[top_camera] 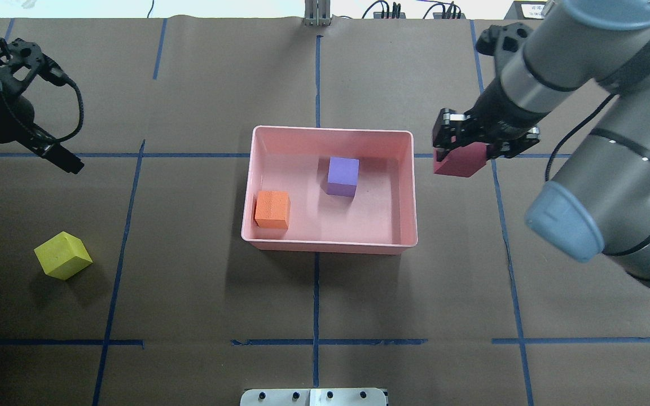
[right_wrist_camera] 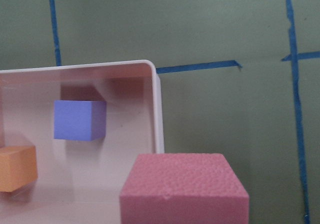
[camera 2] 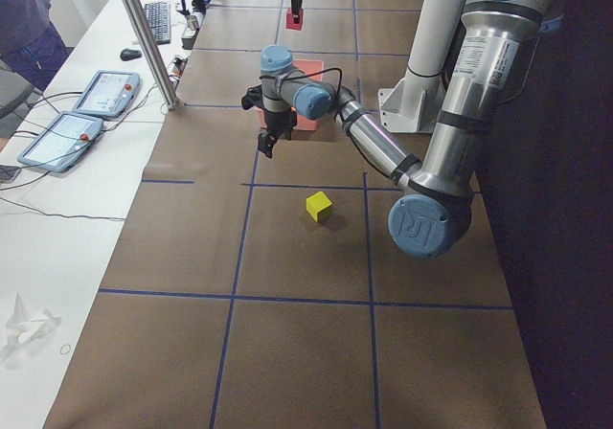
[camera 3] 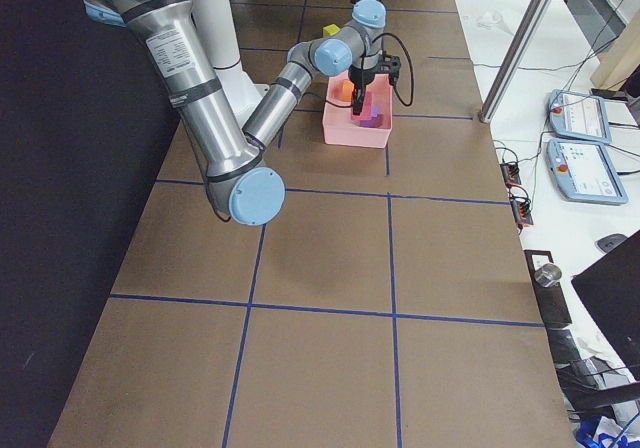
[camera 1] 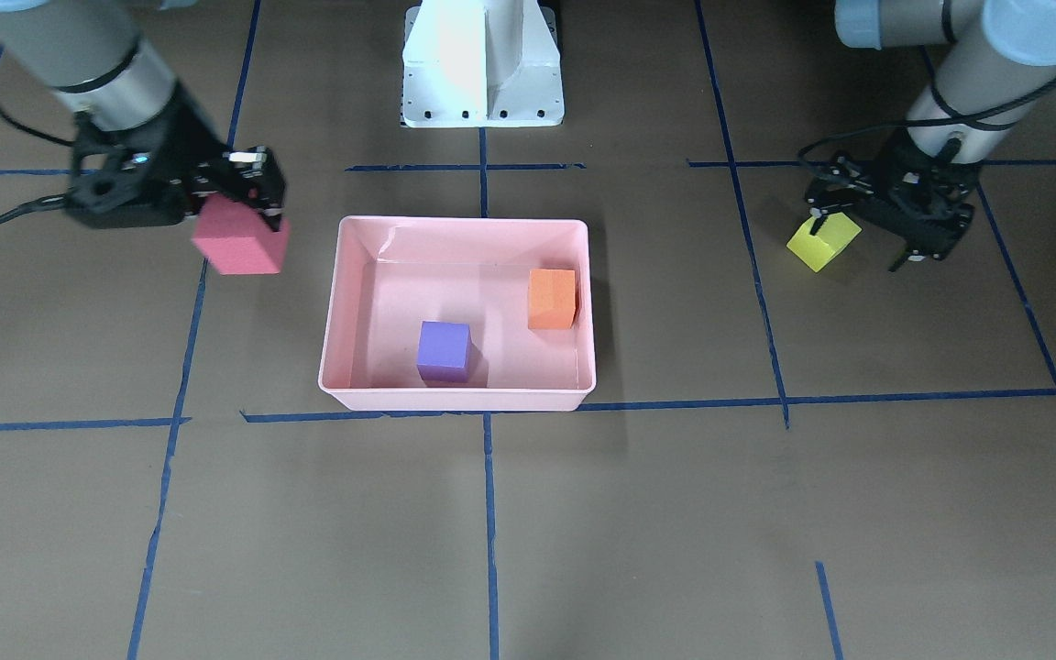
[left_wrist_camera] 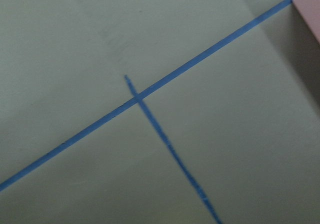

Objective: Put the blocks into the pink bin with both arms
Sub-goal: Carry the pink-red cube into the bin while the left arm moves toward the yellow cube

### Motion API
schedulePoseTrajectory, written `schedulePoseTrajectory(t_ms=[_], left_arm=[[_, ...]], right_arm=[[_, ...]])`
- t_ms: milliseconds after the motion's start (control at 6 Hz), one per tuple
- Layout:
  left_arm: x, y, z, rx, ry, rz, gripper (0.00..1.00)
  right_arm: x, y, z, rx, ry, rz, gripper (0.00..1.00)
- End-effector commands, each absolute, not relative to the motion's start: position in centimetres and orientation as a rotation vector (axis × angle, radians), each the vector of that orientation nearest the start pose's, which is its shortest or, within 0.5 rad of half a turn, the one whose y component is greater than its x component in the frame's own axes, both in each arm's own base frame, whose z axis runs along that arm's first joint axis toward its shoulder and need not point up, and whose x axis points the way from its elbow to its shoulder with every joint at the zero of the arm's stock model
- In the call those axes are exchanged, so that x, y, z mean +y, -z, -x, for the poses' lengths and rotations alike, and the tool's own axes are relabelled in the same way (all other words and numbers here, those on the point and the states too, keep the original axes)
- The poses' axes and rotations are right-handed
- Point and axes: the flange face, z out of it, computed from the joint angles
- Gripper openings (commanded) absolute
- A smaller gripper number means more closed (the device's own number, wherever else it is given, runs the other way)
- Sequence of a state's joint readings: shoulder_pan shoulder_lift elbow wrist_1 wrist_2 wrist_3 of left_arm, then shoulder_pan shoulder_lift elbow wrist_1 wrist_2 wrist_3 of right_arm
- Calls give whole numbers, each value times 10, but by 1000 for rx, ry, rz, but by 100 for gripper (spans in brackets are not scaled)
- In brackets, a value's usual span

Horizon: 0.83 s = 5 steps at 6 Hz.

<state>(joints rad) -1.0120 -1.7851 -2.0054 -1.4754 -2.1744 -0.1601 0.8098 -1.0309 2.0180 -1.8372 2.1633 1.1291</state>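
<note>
brown paper covers the table (top_camera: 189, 84), cut into squares by blue tape lines (top_camera: 316, 293), and the pink bin (top_camera: 330, 129) sits in the middle of it. i take every place from that bin.

inside it the purple block (top_camera: 342, 176) stands near the middle of the floor, a little toward the wall farthest from the robot. the orange block (top_camera: 272, 208) sits apart from it, just beside the short wall on the robot's left, toward the robot's side.

the right gripper (top_camera: 460, 148) hangs just outside the bin's other short wall, its fingers pressed onto the red block (top_camera: 459, 162). that block is off the paper. on my right wrist feed it fills the bottom of the frame, beside the bin's rounded corner and outside the rim.

the yellow block (top_camera: 62, 255) lies on the paper well out past the bin's left end, turned at an angle to the tape. the left gripper (camera 1: 863, 243) hangs above the table on that same side, fingers spread, gripping nothing and clear of the yellow block.
</note>
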Motion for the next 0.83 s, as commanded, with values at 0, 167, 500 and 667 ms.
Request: schedulePoseTrajectory(t_ms=[0,167,500,667], left_arm=[[-476,-402,-192,747,-591,-306,100],[-463,-421,-185,758,-597,-335,100],[-447,-443,-178,770,-613,-380,100],[-440,-438,-197,785,-678,-427,100]], right_arm=[[-422,-161,418,-852,-277,63,38],[-402,-165,451,-819,-338,84,93],[-394,-163,445,-827,-303,52,100],[-402,-163,422,-825,-229,25,100]])
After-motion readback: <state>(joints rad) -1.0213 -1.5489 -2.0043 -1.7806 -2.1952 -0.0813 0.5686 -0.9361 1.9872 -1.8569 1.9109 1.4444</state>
